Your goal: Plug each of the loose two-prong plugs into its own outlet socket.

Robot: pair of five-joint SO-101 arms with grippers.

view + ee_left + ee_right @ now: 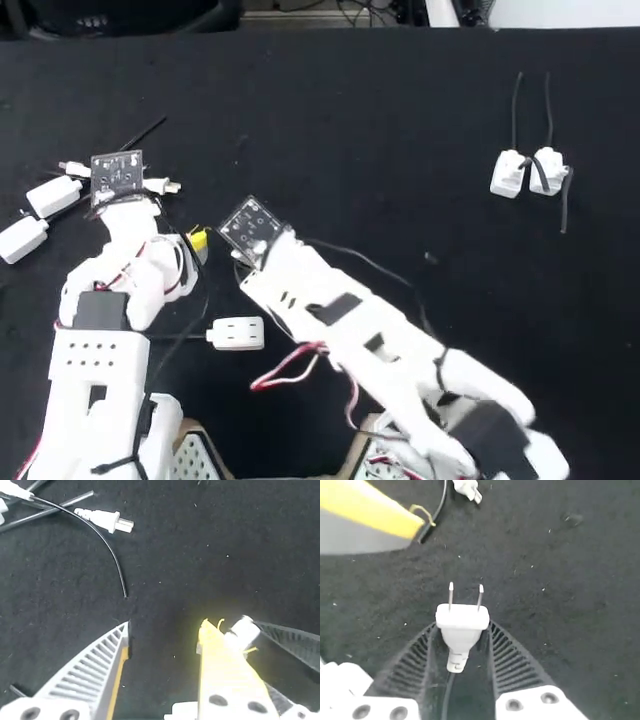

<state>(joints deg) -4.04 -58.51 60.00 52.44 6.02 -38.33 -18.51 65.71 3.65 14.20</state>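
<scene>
Grip check: right gripper (462, 627) is clamped on the white two-prong plastic plug (462, 616), prongs pointing out ahead, which I reckon is for insertion. It sits left of centre on the black desk (380, 120). The white plastic outlet block (237, 333) lies near the front edge. Left gripper (164, 630) is spread and empty nearby.

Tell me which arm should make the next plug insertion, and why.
Right. The right end effector grips a white two-prong plug, prongs pointing forward. The left end effector is open and holds nothing; a loose plug lies apart from it.
</scene>
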